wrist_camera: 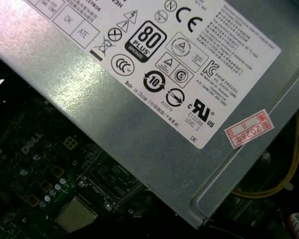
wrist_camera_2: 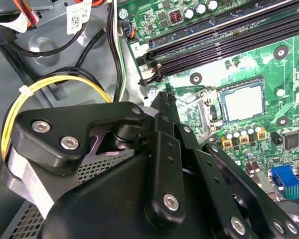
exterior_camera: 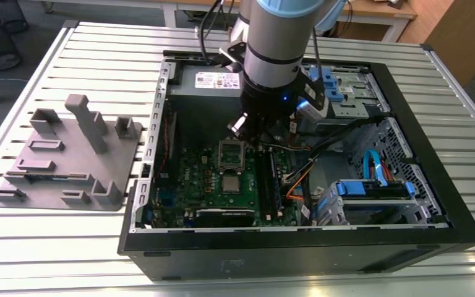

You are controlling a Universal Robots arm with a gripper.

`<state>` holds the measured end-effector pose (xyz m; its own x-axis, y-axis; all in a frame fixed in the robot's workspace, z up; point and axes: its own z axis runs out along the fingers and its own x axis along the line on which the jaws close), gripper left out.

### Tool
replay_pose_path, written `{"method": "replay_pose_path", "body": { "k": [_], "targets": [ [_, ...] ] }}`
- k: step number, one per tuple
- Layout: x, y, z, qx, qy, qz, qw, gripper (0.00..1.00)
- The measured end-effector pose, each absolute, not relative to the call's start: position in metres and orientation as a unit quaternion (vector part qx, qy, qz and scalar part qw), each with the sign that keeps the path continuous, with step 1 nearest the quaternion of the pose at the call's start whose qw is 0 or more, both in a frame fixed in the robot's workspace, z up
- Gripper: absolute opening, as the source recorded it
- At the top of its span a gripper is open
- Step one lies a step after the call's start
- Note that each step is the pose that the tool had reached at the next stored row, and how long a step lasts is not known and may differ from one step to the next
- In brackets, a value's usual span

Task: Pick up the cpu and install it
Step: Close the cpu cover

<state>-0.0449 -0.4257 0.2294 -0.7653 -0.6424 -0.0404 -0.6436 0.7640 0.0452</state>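
Note:
The cpu (exterior_camera: 232, 184) is a small pale silvery square lying flat in its socket on the green motherboard (exterior_camera: 200, 179) inside the open computer case. It shows in both wrist views, as the cpu (wrist_camera_2: 244, 101) inside a dark socket border and as the cpu (wrist_camera: 75, 214) below the power supply's edge. The socket's metal frame (exterior_camera: 231, 153) stands raised just behind it. My gripper (exterior_camera: 252, 137) hangs above the board beside that raised frame, a short way from the cpu. In the second wrist view the gripper (wrist_camera_2: 164, 99) is a black linkage pointing at the frame (wrist_camera_2: 207, 107).
A grey power supply (wrist_camera: 139, 99) with a white label sits close behind the arm. Black memory slots (wrist_camera_2: 229, 35) run beside the socket, with yellow cables (wrist_camera_2: 65, 82) nearby. A drive cage (exterior_camera: 378, 189) with blue parts stands at the exterior view's right. A grey tray (exterior_camera: 64, 154) with posts lies outside the case.

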Motion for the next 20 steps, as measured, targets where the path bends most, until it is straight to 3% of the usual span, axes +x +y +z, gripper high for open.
{"method": "replay_pose_path", "body": {
  "k": [20],
  "targets": [
    [-0.044,-0.42,0.217,-0.342,0.939,0.028,0.012,0.11]
  ]
}}
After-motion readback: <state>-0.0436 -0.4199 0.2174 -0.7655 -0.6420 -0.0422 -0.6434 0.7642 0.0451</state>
